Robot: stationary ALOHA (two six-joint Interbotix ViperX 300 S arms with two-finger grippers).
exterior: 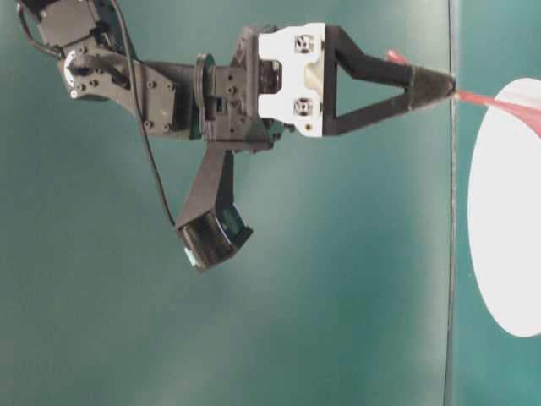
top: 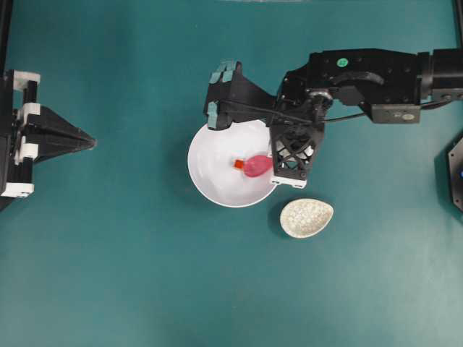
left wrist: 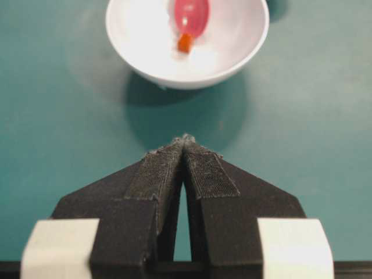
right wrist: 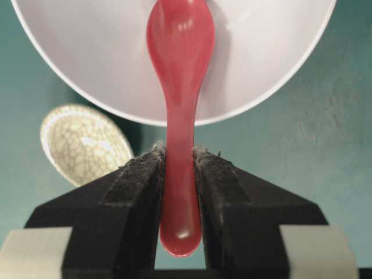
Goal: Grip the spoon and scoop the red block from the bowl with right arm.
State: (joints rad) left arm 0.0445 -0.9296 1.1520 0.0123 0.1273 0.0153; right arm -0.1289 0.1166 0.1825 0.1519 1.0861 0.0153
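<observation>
Right arm's fingers (right wrist: 136, 192) clamp spoon (right wrist: 179, 87) handle between them; scoop in bowl (top: 210, 170), touching red block (top: 237, 165). Left fingers (left wrist: 200, 174) closed, empty.

text: none legible | labels: none legible | numbers: none | signs: none

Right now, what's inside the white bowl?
The bowl holds the red block and the scoop of the spoon, touching it. The right gripper grips the handle. The floor beneath the scoop is hidden.
</observation>
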